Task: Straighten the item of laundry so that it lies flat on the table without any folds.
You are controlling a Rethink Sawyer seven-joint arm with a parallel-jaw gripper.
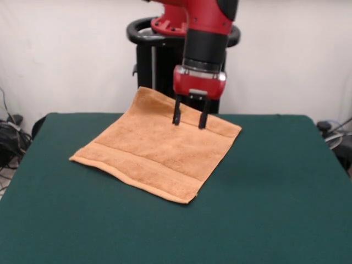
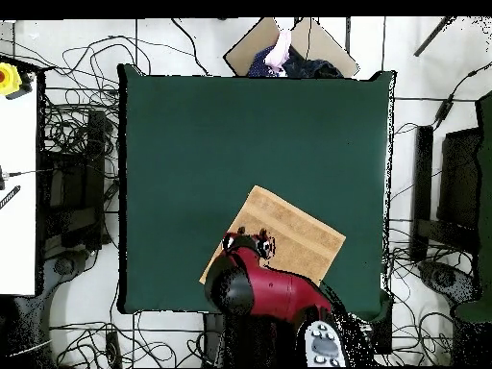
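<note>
One peach-orange towel point(image 1: 157, 146), one dark green counter point(image 1: 275, 192), one red and black arm point(image 1: 203, 38) with one two-fingered claw point(image 1: 190, 121), one tan box of cloths at the overhead view's edge

Even, bright room light falls from above. The towel point(image 1: 157, 150) casts only a thin soft shadow along its near edge on the tabletop point(image 1: 275, 192). No glare shows. The front view is slightly soft throughout.

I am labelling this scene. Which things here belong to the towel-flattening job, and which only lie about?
Job:
- towel
- table
- gripper, jaws open over the towel

Lying about:
- cables on the floor
- yellow box
- a tan box of cloths
</note>
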